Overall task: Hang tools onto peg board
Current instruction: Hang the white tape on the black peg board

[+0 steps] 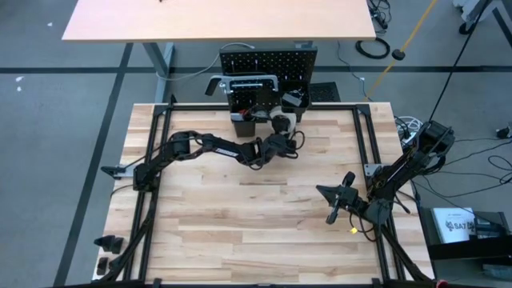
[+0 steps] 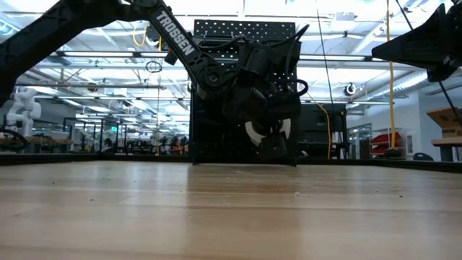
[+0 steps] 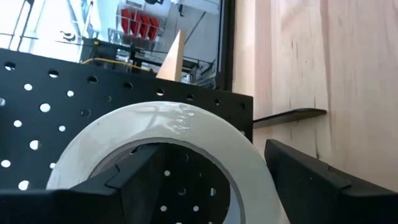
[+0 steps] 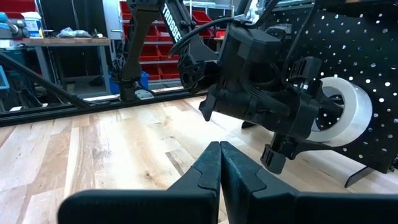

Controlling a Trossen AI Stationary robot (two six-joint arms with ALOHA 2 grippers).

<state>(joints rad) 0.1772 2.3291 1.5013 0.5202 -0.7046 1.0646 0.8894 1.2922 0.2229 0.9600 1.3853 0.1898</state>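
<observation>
The white tape roll (image 3: 168,127) is held by my left gripper (image 1: 284,130) right in front of the upright black peg board (image 1: 268,64). The roll also shows in the right wrist view (image 4: 348,112) and the low view (image 2: 261,131). Its hole faces the board's holes (image 3: 56,93). A grey bar clamp (image 1: 248,80) hangs on the board. My right gripper (image 1: 334,206) is shut and empty over the table's right half, well away from the board. My left gripper holds the tape roll through its ring wall (image 3: 249,162), with one finger (image 3: 140,177) inside the hole and the other finger (image 3: 311,180) outside. The fingers come about level from the table's near left, pointing at the peg board. The roll stands on edge, lifted clear of the table.
A black box bin (image 1: 244,118) sits at the peg board's foot, left of the roll. The board's foot (image 3: 289,115) rests on the wooden tabletop (image 1: 240,208). Black frame rails (image 1: 156,160) run along the table's sides. A second tan table (image 1: 216,20) stands behind the board.
</observation>
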